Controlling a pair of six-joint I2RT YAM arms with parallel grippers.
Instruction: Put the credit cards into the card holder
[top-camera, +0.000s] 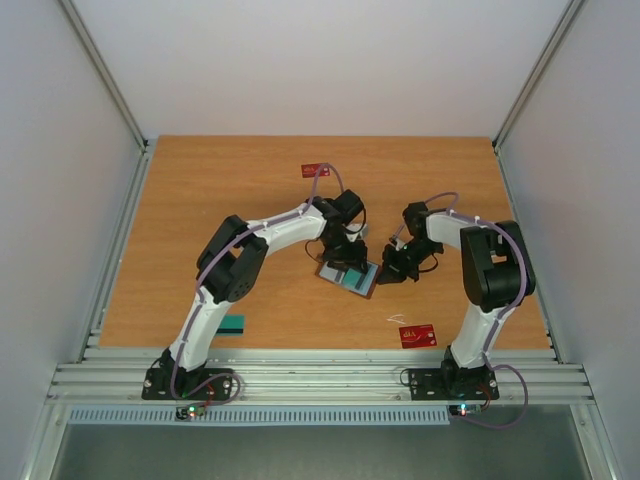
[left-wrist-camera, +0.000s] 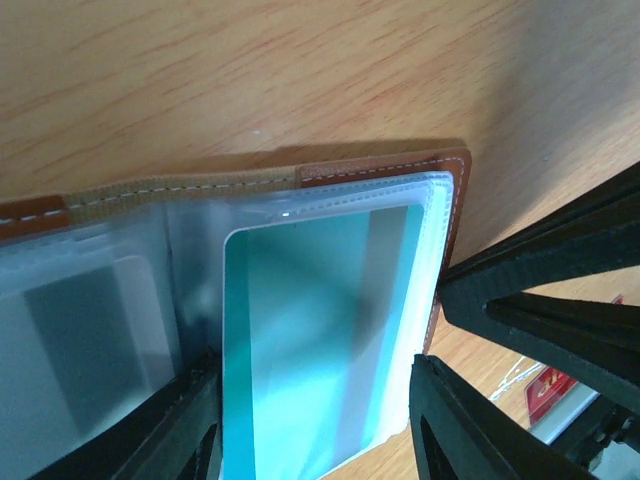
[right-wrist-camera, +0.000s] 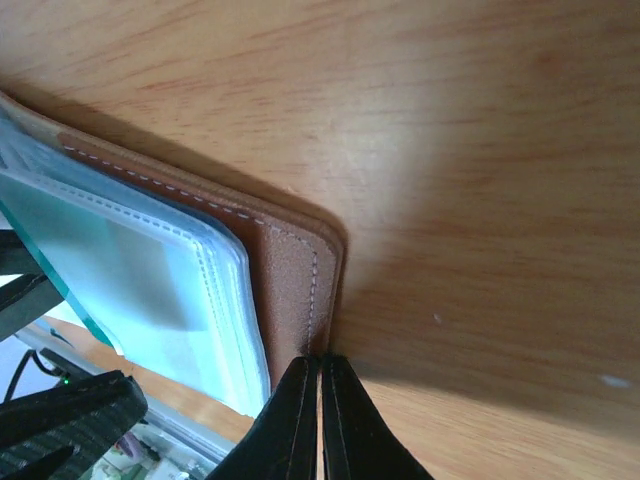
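Now | left pincer (left-wrist-camera: 315, 400) parted around teal card (left-wrist-camera: 300, 300) | right pincer (right-wrist-camera: 320, 385) clamps card holder (right-wrist-camera: 290, 275)

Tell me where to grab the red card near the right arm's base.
Come down from above and pinch that red card across its two long edges, the narrower span. It lies flat on the table, long side running roughly left to right, so likely only its edges offer a hold.

Card holder (top-camera: 350, 276) hemmed by both jaws; far-left table (top-camera: 220, 180) open.
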